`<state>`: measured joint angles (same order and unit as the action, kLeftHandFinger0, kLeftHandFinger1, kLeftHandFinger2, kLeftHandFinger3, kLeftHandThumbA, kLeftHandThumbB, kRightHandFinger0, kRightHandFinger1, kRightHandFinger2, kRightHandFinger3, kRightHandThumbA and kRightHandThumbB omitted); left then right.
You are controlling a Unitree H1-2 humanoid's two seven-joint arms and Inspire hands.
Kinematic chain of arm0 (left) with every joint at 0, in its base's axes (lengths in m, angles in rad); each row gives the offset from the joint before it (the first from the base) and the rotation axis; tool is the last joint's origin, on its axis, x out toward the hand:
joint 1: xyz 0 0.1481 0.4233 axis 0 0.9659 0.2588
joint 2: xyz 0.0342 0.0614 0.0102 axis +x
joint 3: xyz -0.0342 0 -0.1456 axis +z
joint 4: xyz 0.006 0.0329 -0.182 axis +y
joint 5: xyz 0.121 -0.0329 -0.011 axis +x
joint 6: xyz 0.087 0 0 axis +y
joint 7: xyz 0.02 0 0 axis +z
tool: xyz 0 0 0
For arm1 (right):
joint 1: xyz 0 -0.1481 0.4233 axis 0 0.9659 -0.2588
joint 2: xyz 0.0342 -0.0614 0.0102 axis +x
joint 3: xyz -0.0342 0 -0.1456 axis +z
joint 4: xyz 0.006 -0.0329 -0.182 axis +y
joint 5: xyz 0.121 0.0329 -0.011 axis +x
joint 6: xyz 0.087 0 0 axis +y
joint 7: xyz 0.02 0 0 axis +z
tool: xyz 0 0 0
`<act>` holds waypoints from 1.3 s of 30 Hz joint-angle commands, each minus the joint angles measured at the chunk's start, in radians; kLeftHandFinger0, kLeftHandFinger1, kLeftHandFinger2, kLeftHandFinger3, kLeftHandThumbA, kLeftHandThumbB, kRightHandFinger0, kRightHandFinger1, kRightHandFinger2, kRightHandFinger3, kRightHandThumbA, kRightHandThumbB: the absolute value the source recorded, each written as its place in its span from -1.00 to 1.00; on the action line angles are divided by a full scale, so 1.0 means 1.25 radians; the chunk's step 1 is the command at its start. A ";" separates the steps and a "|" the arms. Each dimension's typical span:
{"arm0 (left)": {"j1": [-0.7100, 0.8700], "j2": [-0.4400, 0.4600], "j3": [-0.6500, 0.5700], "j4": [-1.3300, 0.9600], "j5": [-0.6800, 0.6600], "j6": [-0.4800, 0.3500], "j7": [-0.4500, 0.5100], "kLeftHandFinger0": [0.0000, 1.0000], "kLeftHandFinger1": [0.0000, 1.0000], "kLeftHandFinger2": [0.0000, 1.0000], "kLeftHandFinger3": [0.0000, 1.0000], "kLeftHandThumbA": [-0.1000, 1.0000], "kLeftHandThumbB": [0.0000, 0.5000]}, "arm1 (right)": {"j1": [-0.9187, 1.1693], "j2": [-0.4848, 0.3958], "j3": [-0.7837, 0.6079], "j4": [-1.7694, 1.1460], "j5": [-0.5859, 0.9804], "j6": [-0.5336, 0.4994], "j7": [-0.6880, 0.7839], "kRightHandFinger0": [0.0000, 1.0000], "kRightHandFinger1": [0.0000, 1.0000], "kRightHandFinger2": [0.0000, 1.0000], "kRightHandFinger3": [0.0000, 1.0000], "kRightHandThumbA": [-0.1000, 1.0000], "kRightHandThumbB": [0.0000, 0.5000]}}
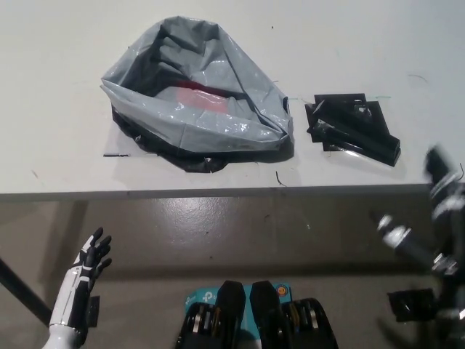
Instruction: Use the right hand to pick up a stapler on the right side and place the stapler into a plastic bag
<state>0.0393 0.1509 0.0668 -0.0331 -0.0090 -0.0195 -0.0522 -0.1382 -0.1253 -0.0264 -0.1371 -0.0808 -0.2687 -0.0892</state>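
A black stapler [365, 140] lies on a black patch [338, 109] on the white table [65, 153], just right of the bag. The grey plastic bag [200, 102] sits crumpled in the table's middle, its mouth open upward and something red [200, 98] showing inside. My black right hand [434, 218] is blurred at the picture's right edge, in front of the table's front edge and to the right of the stapler, fingers spread and holding nothing. My white left hand [87, 265] rests low at the lower left, open, below the table edge.
The table's front edge [218, 193] runs across the middle of the picture, with grey floor [240, 233] below it. A small black object [410, 305] lies on the floor at the lower right. Bare tabletop lies left of the bag and behind the stapler.
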 commanded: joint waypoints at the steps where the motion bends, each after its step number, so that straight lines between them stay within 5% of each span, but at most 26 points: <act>1: -0.019 0.015 0.007 -0.030 -0.027 -0.047 -0.019 1.00 1.00 1.00 1.00 1.00 -1.00 | -0.223 -0.148 -0.019 -0.165 -0.022 0.274 0.119 1.00 1.00 1.00 1.00 0.51 0.36; 5: -0.016 0.014 0.005 -0.036 -0.020 -0.046 -0.016 1.00 1.00 1.00 1.00 1.00 -1.00 | -0.348 -0.208 0.024 -0.085 -0.003 0.389 0.179 1.00 1.00 1.00 1.00 0.61 0.28; 12: -0.020 0.015 0.003 -0.043 -0.015 -0.041 -0.018 1.00 1.00 1.00 1.00 1.00 -1.00 | -0.551 -0.257 0.117 0.168 -0.016 0.478 0.288 1.00 1.00 1.00 1.00 0.45 0.30; 24: -0.026 0.011 0.001 -0.059 -0.010 -0.027 -0.020 1.00 1.00 1.00 1.00 1.00 -1.00 | -0.683 -0.232 0.192 0.540 -0.020 0.398 0.332 1.00 1.00 1.00 1.00 0.50 0.32; 28: -0.028 0.012 0.002 -0.060 -0.013 -0.025 -0.023 1.00 1.00 1.00 1.00 1.00 -1.00 | -0.693 -0.222 0.225 0.624 -0.044 0.366 0.345 1.00 1.00 1.00 1.00 0.61 0.54; 33: -0.029 0.014 0.005 -0.058 -0.015 -0.023 -0.027 1.00 1.00 1.00 1.00 1.00 -0.97 | -0.692 -0.211 0.245 0.681 -0.049 0.353 0.356 1.00 1.00 1.00 1.00 0.56 0.52; 39: -0.032 0.013 0.006 -0.054 -0.006 -0.030 -0.021 1.00 1.00 1.00 1.00 1.00 -1.00 | -0.695 -0.200 0.278 0.758 -0.075 0.335 0.377 1.00 1.00 1.00 1.00 0.74 0.72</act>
<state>0.0110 0.1511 0.0670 -0.0711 -0.0108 -0.0208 -0.0764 -0.9483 -0.3720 0.3053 0.7834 -0.1388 0.1981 0.3409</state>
